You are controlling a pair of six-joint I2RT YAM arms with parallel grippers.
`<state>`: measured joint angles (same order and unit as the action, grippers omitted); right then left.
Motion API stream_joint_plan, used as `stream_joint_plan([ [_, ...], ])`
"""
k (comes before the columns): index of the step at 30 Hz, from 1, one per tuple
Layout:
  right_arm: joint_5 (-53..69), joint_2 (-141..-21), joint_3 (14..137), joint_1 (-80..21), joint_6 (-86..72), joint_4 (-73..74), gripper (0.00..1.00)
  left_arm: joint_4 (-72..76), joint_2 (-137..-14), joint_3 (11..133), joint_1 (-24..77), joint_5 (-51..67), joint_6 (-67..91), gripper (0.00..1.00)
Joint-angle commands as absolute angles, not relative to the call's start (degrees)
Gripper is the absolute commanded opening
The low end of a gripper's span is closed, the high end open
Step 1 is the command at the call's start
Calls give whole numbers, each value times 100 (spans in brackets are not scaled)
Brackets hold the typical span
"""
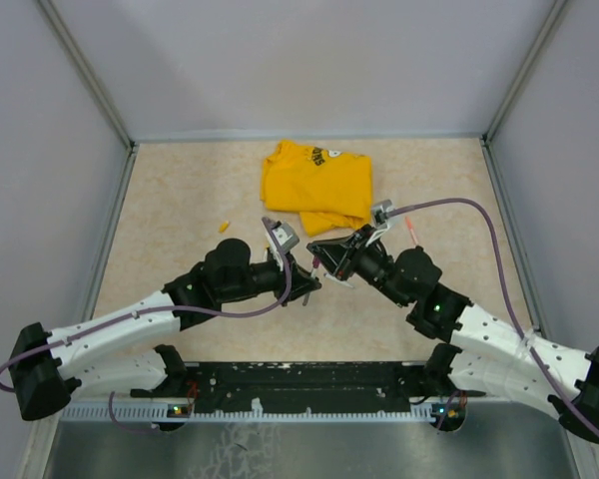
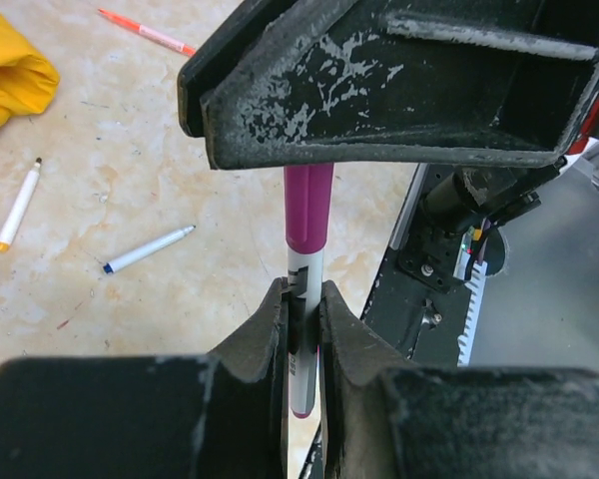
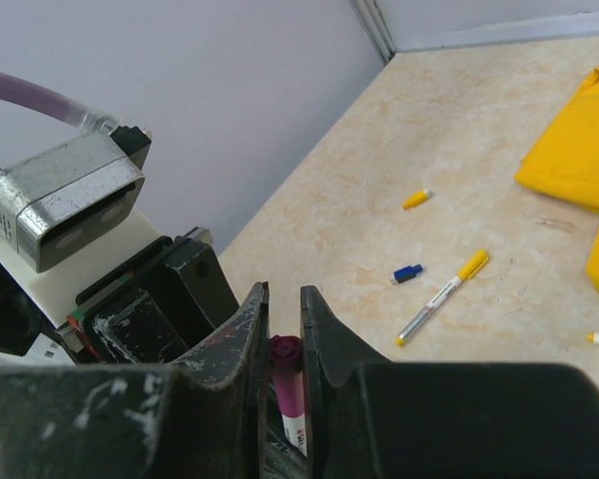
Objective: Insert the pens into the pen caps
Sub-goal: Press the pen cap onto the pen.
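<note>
My left gripper (image 2: 301, 294) is shut on the white barrel of a magenta pen (image 2: 304, 271), which stands upright between its fingers. A magenta cap (image 2: 307, 205) sits on the pen's top end. My right gripper (image 3: 284, 294) is shut on that magenta cap (image 3: 288, 371) from the side. Both grippers meet at mid-table, left (image 1: 307, 281) and right (image 1: 325, 262). Loose on the table are a blue-tipped pen (image 2: 148, 248), a yellow-ended pen (image 2: 18, 205), an orange-red pen (image 2: 145, 32), a yellow-capped pen (image 3: 442, 297), a blue cap (image 3: 407, 272) and a yellow cap (image 3: 415, 199).
A folded yellow T-shirt (image 1: 317, 185) lies at the back centre of the table. The yellow cap (image 1: 223, 227) lies left of the shirt and the orange-red pen (image 1: 411, 232) right of it. Grey walls enclose the table on three sides.
</note>
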<state>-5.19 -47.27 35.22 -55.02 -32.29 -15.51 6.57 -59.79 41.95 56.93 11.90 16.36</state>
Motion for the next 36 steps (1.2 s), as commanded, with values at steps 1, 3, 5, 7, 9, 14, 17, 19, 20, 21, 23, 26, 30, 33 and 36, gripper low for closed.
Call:
stream_joint_plan([
  [1,138,-4737,2914,-5867,-3320,201,0,2426,-5766,4958,5590,773,1519,0],
  [3,66,-4644,2801,-5862,-3333,260,0,2426,-5773,4998,5590,771,1521,0],
  [5,73,-4600,2706,-5862,-3391,238,0,2442,-5806,5026,5590,801,1538,0],
  [7,115,-4607,2610,-5875,-3467,186,0,2503,-5850,5035,5594,838,1570,0],
  [9,125,-4629,2561,-5916,-3516,168,0,2558,-5893,5038,5590,869,1611,0],
  [14,90,-4608,2370,-5967,-3638,126,0,2618,-5916,5044,5590,822,1635,0],
  [17,51,-4605,2180,-6023,-3726,78,0,2627,-5925,5063,5590,770,1638,0],
  [19,26,-4605,2061,-6075,-3787,43,0,2649,-5921,5063,5590,757,1658,0],
  [20,7,-4605,2004,-6094,-3814,22,0,2658,-5916,5055,5592,745,1668,0],
  [21,-6,-4605,1961,-6118,-3847,-2,0,2669,-5915,5054,5590,734,1671,0],
  [23,-32,-4614,1860,-6156,-3902,-77,0,2687,-5918,5049,5592,727,1693,0],
  [26,-44,-4639,1747,-6190,-3961,-191,0,2723,-5928,5037,5590,729,1714,0],
  [30,-81,-4671,1693,-6222,-4011,-272,0,2725,-5947,5028,5590,704,1763,0],
  [33,-40,-4722,1681,-6231,-4044,-337,0,2725,-5980,5036,5590,690,1772,0],
  [36,-26,-4750,1680,-6240,-4096,-325,0,2725,-6023,5078,5590,658,1779,0],
])
